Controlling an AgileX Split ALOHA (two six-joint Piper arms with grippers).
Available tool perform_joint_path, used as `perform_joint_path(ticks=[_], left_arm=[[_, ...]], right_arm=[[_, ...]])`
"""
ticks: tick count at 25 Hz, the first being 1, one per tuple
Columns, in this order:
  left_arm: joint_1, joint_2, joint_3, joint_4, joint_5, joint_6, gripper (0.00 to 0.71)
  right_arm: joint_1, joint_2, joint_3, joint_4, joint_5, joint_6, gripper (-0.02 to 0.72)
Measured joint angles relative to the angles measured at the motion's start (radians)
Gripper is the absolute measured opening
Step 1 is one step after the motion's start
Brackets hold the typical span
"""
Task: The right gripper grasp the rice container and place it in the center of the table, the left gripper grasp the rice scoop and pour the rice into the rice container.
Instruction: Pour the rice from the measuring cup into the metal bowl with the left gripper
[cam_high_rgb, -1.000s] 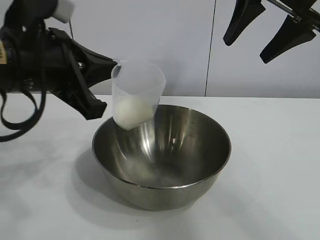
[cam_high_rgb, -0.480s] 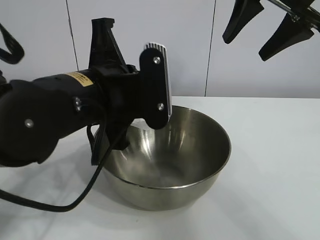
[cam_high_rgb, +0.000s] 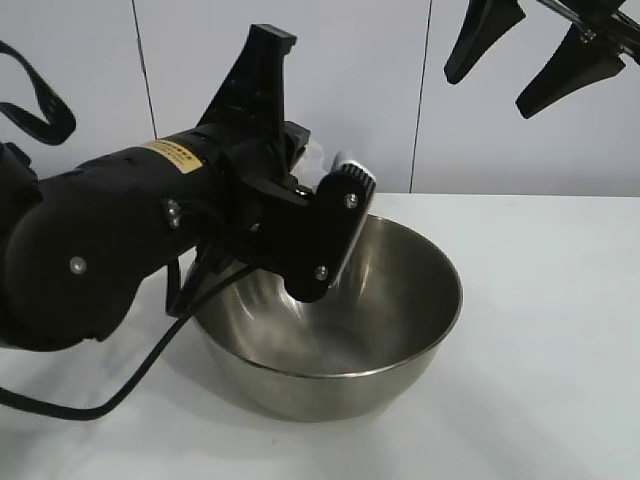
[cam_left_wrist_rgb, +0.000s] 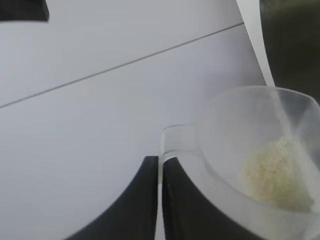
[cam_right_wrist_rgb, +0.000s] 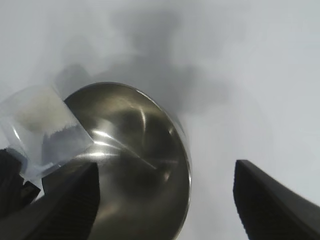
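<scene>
The rice container (cam_high_rgb: 340, 310) is sitting on the white table (cam_high_rgb: 540, 330), roughly in the middle of it, so I am judging the placing step done and the pouring step under way. In the exterior view I am seeing no heap of grains inside the bowl yet; its polished inner wall is reflecting only the arm above it.

The rice scoop (cam_left_wrist_rgb: 250, 155) is tipping at the bowl's far rim, and the rice (cam_left_wrist_rgb: 277, 175) is lying in a pale heap against the cup's lower wall, not yet past the lip. In the right wrist view the scoop is hanging just over the bowl's edge with the grains clouding one corner.

I am keeping the left gripper (cam_left_wrist_rgb: 160, 172) clenched on the scoop's short handle tab, the two black fingers pinching it with barely a gap between them. In the exterior view the arm's body is hiding the cup almost entirely.

The right gripper (cam_high_rgb: 530, 50) is hanging spread wide and empty, high above the bowl's far right, well clear of it.

Next I am expecting to need more tilt at the left wrist, with the cup's mouth kept inside the rim so the grains fall into the steel, not onto the table.
</scene>
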Motion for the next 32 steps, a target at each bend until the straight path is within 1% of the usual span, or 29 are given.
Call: perform_joint_path(ticks=[2, 6, 18, 24, 26, 27, 30, 32], left_arm=[[-0.02, 0.0, 0.0, 0.019, 0.0, 0.025, 0.009], [-0.031, 0.0, 0.0, 0.026, 0.0, 0.048, 0.009], [-0.031, 0.0, 0.0, 0.027, -0.001, 0.148, 0.009], [-0.031, 0.0, 0.0, 0.025, 0.001, 0.153, 0.009], [-0.031, 0.0, 0.0, 0.006, 0.008, 0.114, 0.009], [-0.031, 0.0, 0.0, -0.019, 0.009, 0.063, 0.009], [-0.031, 0.0, 0.0, -0.143, -0.003, -0.143, 0.009], [-0.031, 0.0, 0.0, -0.256, -0.039, -0.273, 0.009]], right_arm=[[0.0, 0.0, 0.0, 0.0, -0.005, 0.0, 0.517], [0.0, 0.0, 0.0, 0.0, -0.006, 0.0, 0.517], [0.0, 0.0, 0.0, 0.0, -0.01, -0.001, 0.517], [0.0, 0.0, 0.0, 0.0, -0.01, -0.001, 0.517], [0.0, 0.0, 0.0, 0.0, -0.01, -0.001, 0.517], [0.0, 0.0, 0.0, 0.0, -0.01, -0.001, 0.517], [0.0, 0.0, 0.0, 0.0, -0.01, -0.002, 0.517], [0.0, 0.0, 0.0, 0.0, -0.01, -0.003, 0.517]])
